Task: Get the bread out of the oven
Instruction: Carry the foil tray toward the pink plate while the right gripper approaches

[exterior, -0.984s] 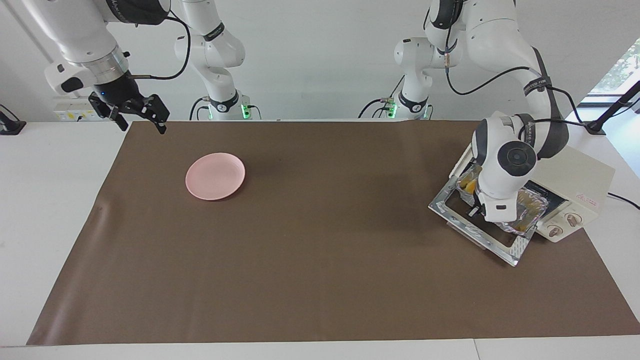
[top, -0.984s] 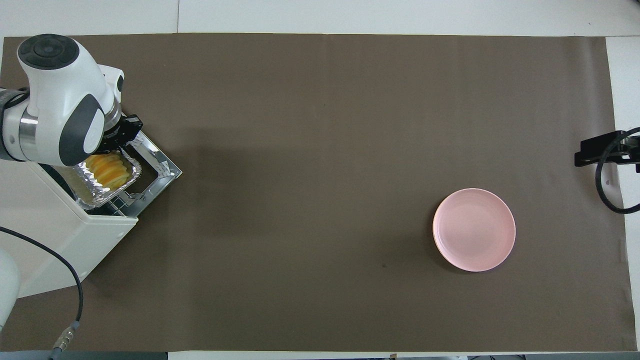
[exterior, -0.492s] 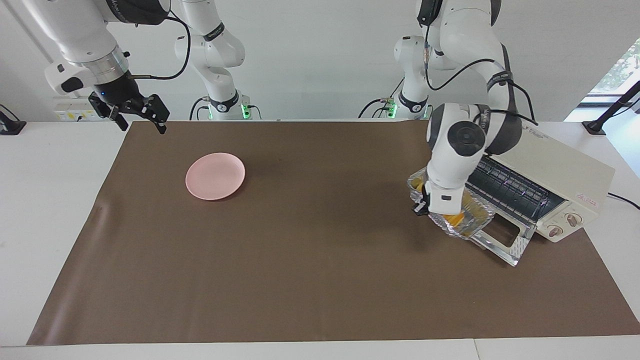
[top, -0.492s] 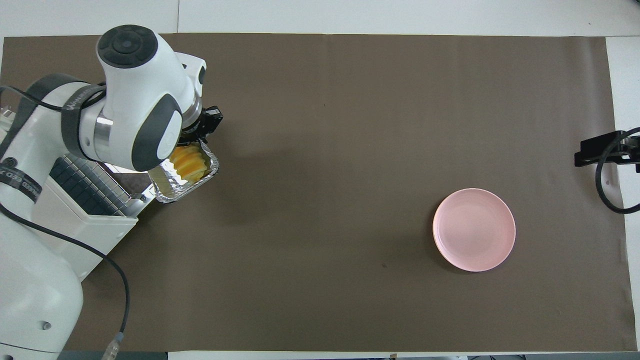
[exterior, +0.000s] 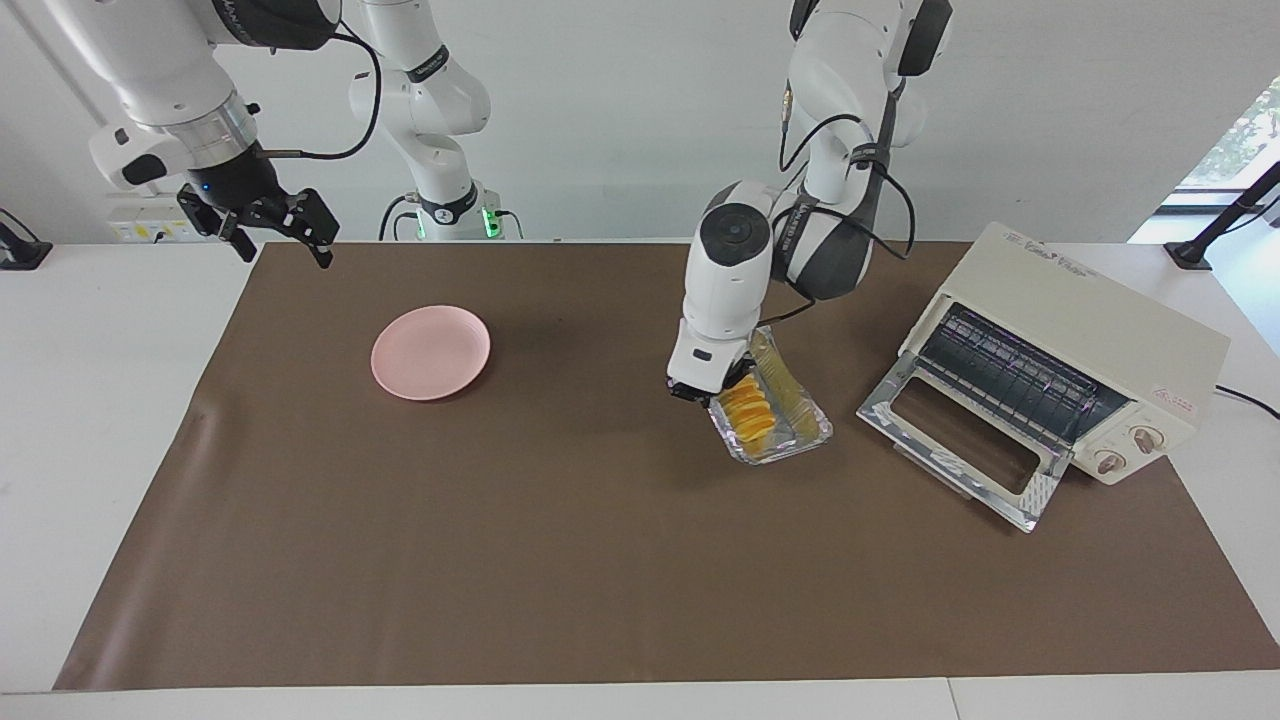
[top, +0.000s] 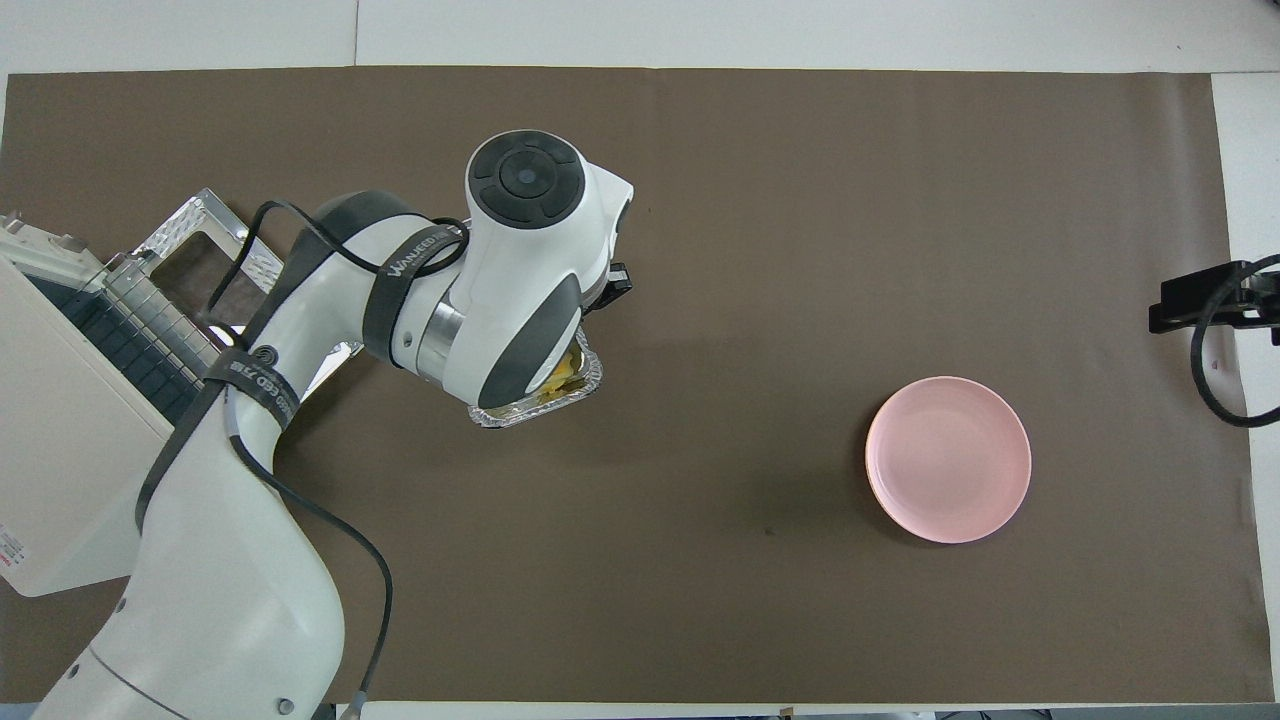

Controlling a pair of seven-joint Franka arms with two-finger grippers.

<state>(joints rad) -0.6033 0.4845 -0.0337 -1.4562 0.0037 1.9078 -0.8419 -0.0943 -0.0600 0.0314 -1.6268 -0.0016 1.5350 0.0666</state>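
The left gripper [exterior: 712,392] pinches the tray [exterior: 790,432] rim, carrying the bread [exterior: 748,412] over mid-table, clear of the oven [exterior: 1090,360]. The right gripper [exterior: 272,232] waits open over the middle of the mat's edge at the right arm's end.

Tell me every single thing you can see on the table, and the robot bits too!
bread: one, golden-orange, in the foil tray.
foil tray: one, silver, over the mat between oven and plate, held at one edge by the left tool.
oven: one, cream-white, at the left arm's end, door down, rack bare.
plate: one, pink, toward the right arm's end.
mat: one, brown, covering the table.
left tool: one, black, shut on the tray's edge.
right tool: one, black, open, waiting above the middle of the mat's edge at the right arm's end.
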